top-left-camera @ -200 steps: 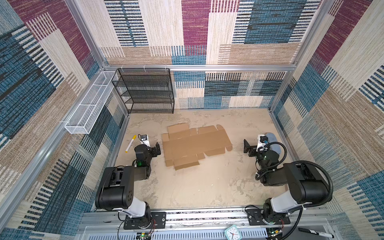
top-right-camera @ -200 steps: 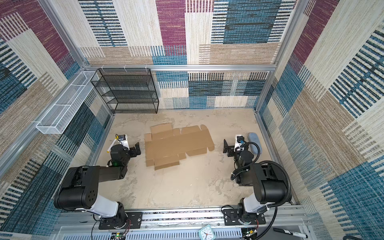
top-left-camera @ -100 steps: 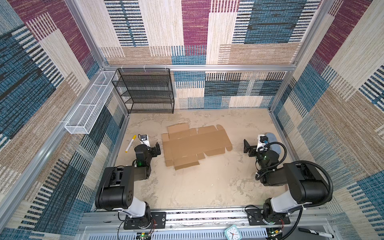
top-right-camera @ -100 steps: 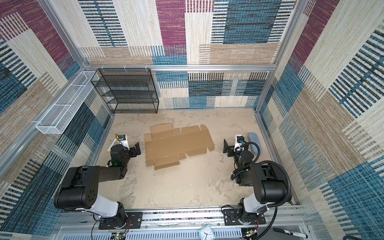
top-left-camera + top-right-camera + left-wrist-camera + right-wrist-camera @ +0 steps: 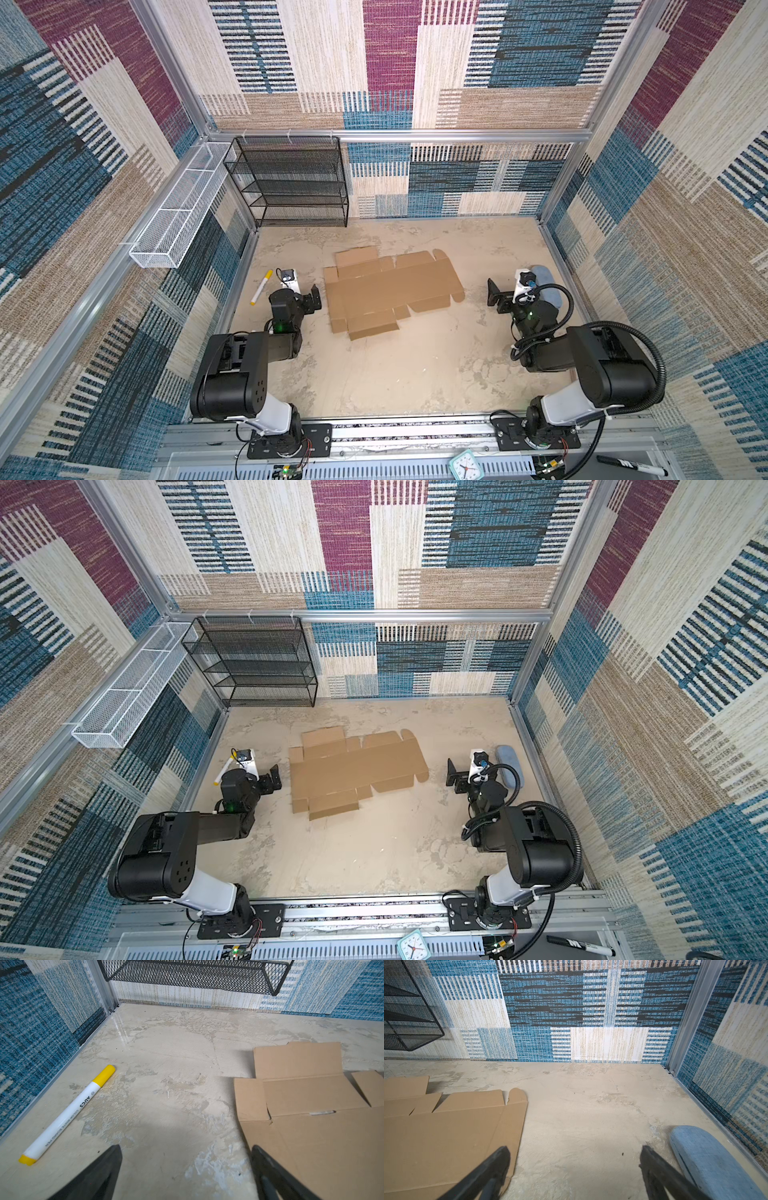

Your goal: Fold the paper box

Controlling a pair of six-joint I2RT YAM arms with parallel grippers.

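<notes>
Yellow-capped, a white marker (image 5: 261,287) is seen lying by the left wall. Just beside it the left gripper (image 5: 314,298) is held spread and empty, close to the paper box (image 5: 390,291), which is laid flat and unfolded in the middle of the table (image 5: 395,374). Apart from its right edge, the right gripper (image 5: 495,294) is likewise spread wide with nothing grasped, next to a blue-grey case (image 5: 547,284).

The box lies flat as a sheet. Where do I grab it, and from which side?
Take the far left flap of the box: it juts out alone and seems slightly lifted, casting a shadow. Come in low from the left with the open left gripper, one jaw sliding under its edge.
</notes>
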